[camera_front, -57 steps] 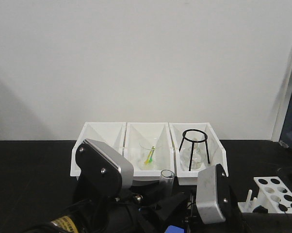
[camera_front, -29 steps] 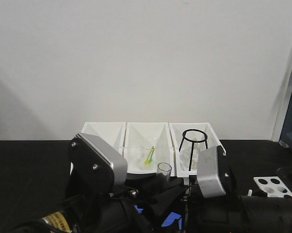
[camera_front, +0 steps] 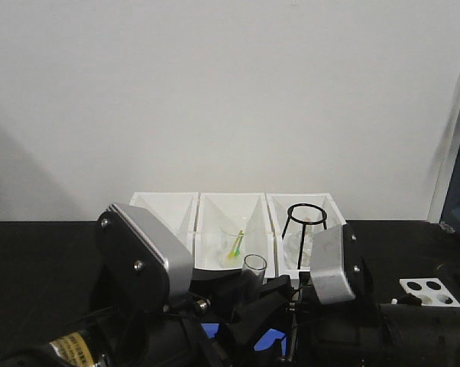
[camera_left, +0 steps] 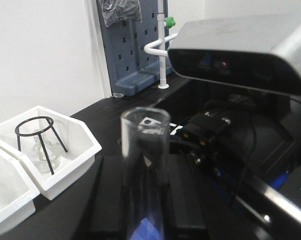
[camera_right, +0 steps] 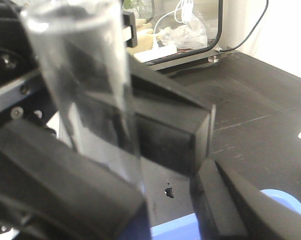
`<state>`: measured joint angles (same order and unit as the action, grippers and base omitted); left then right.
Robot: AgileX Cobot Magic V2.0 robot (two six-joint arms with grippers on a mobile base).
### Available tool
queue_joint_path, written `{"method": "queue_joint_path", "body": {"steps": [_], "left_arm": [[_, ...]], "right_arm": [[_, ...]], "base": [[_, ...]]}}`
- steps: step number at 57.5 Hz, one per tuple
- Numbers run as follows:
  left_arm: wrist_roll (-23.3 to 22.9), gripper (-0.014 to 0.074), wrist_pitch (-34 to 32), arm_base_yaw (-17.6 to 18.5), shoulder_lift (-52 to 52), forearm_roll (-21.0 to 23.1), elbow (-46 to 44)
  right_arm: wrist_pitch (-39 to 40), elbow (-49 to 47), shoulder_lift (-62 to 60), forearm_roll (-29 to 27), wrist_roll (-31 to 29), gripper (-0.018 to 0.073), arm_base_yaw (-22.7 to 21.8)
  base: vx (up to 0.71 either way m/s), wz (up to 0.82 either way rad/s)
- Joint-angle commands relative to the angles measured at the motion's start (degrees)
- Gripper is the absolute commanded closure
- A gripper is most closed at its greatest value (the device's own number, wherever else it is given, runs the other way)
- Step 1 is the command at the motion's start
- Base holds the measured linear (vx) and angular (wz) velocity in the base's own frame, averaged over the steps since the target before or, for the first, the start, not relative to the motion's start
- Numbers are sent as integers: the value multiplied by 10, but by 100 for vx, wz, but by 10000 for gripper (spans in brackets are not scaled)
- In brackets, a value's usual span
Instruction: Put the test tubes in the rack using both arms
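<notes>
Barely begun, I'd say: 1 slim clear glass test tube [camera_front: 254, 269] stands upright, pinched in the left claw [camera_left: 143, 162], the right claw [camera_right: 165, 212] spread just beside it, while the small white plastic rack [camera_front: 431, 290] beyond that claw shows only empty holes.

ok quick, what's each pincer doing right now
left pincer: closed on the test tube, held upright.
right pincer: right beside the test tube, open.
</notes>
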<state>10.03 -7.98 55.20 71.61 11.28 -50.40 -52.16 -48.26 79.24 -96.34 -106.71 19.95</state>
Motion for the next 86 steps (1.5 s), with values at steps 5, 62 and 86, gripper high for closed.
{"method": "queue_joint_path", "body": {"steps": [5,62,86], "left_arm": [[4,617,-42,0,-18,-1,-23],[3,554,-30,0,-18,-1,-23],[1,197,-33,0,-26,-1,-23]], "right_arm": [[-22,-18,-14,-60,2,162,-1],[-23,-18,-14,-59,3,568,-1],[-23,-18,-14,-59,4,567,-1]], "base": [[0,0],[0,0],[0,0]]}}
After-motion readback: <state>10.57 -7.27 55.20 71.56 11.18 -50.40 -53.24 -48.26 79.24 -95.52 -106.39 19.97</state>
